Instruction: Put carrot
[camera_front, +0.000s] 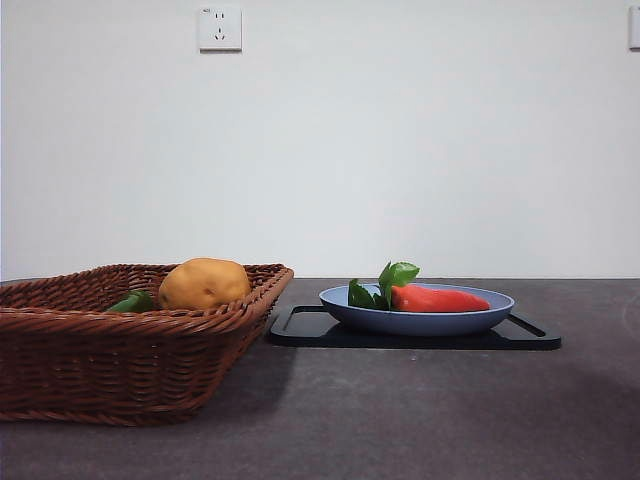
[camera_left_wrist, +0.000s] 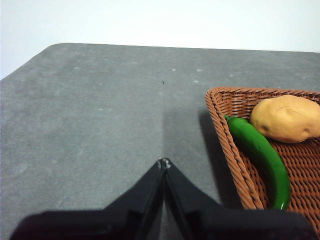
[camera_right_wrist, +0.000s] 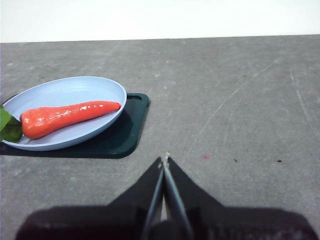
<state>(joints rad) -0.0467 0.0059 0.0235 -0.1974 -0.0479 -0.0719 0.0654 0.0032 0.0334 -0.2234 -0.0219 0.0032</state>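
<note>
The carrot (camera_front: 438, 298) lies in the blue plate (camera_front: 420, 320) on a black tray (camera_front: 535, 338), beside the wicker basket (camera_front: 100, 370) holding a potato (camera_front: 203, 283), while left gripper (camera_left_wrist: 164, 162) and right gripper (camera_right_wrist: 165, 160) hover over bare tabletop (camera_front: 400, 420), jaws closed, empty

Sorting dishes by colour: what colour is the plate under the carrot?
Light blue. The plate holding the carrot shows best in the right wrist view.

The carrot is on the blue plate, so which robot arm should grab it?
Probably the right one. The carrot lies on the plate in front of the right gripper. The left gripper faces the basket instead. Both are shut and empty.
</note>
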